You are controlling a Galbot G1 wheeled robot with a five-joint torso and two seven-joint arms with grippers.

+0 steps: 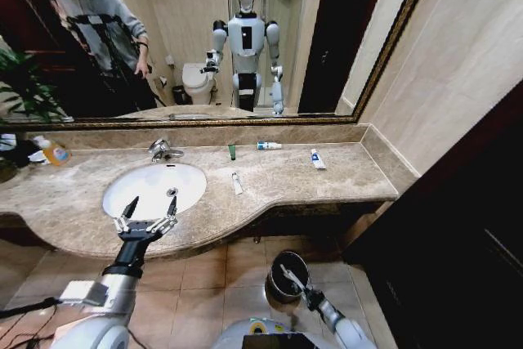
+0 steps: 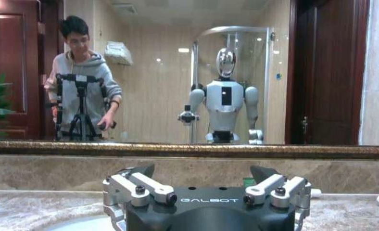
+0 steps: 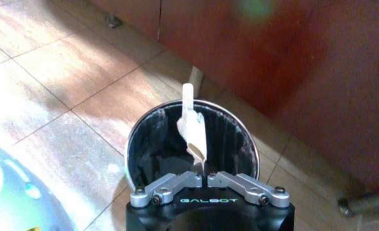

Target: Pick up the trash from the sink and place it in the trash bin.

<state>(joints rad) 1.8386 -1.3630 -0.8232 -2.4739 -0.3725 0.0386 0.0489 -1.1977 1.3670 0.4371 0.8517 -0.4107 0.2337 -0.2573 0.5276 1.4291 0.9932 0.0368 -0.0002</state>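
Right jaws [image 3: 207, 176] pinch white tube [image 3: 193, 126] over trash bin [image 3: 141, 144], tiled floor [image 3: 68, 72].

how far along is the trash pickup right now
In hand: the right claw is shut on a white tube, held over the trash bin on the floor. The left claw hovers open at the sink rim. Left on the counter: a white tube, a green tube, a blue-and-white tube and another white tube. Whether anything already lies in the bin cannot be told.
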